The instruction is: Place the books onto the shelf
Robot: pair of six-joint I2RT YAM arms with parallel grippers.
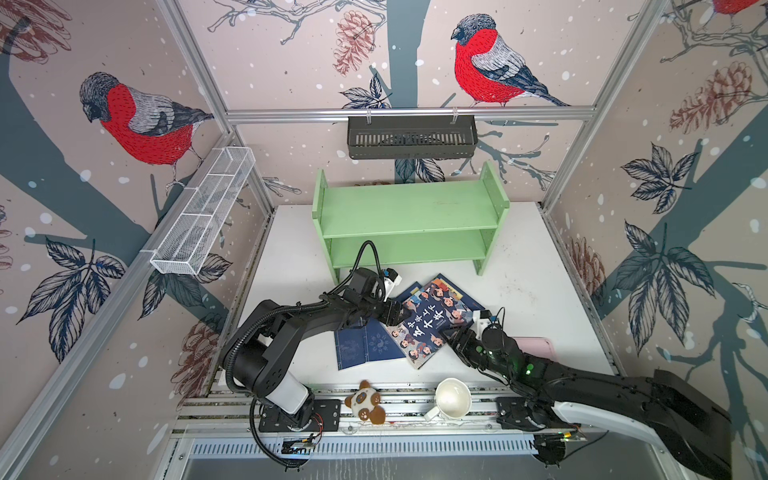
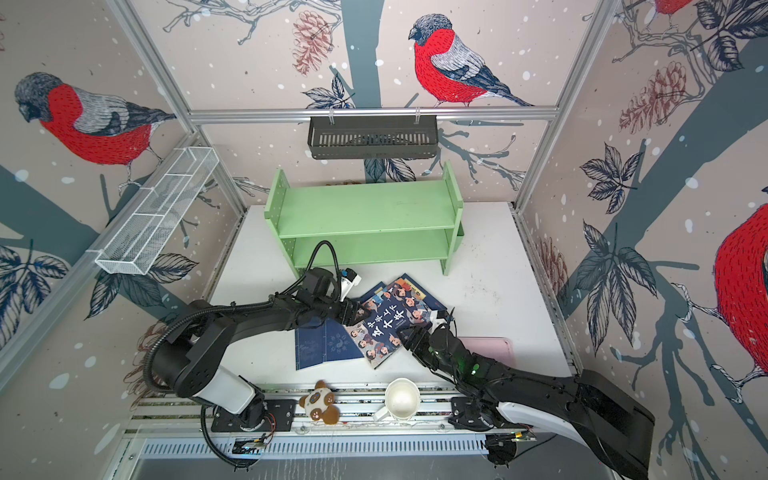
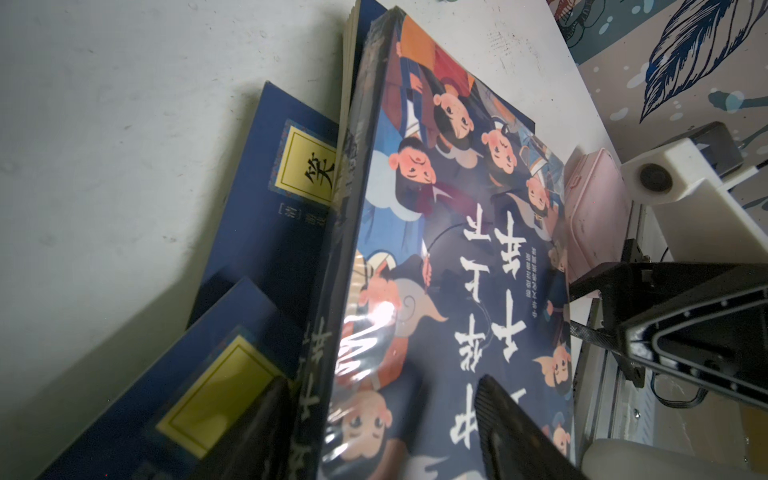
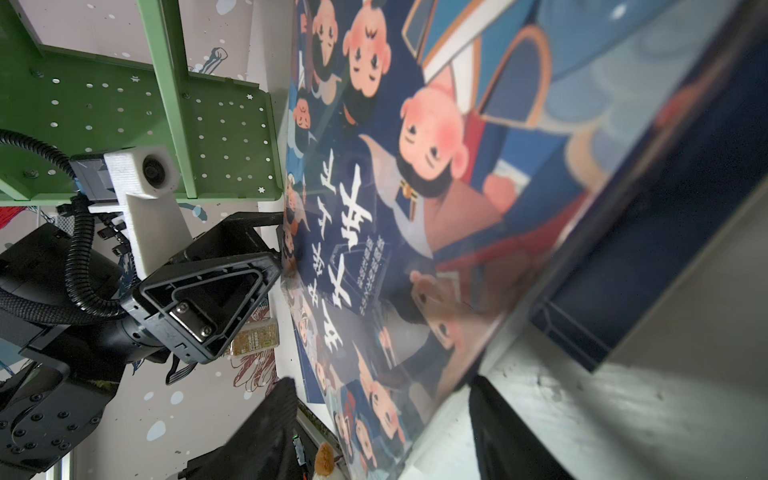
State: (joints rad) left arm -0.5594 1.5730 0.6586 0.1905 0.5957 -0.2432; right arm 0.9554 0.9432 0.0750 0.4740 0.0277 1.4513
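The books lie in a loose pile mid-table in front of the light green shelf, whose two tiers are bare. Topmost is the large cartoon book, slanted over navy blue books. My left gripper is open astride its spine edge, one finger on each side. The right gripper is open around the opposite lower edge, with a gap at both fingers.
A pink flat tray lies under my right arm. A white mug and a plush panda sit at the front rail. A black slotted basket and a white wire basket hang on the walls.
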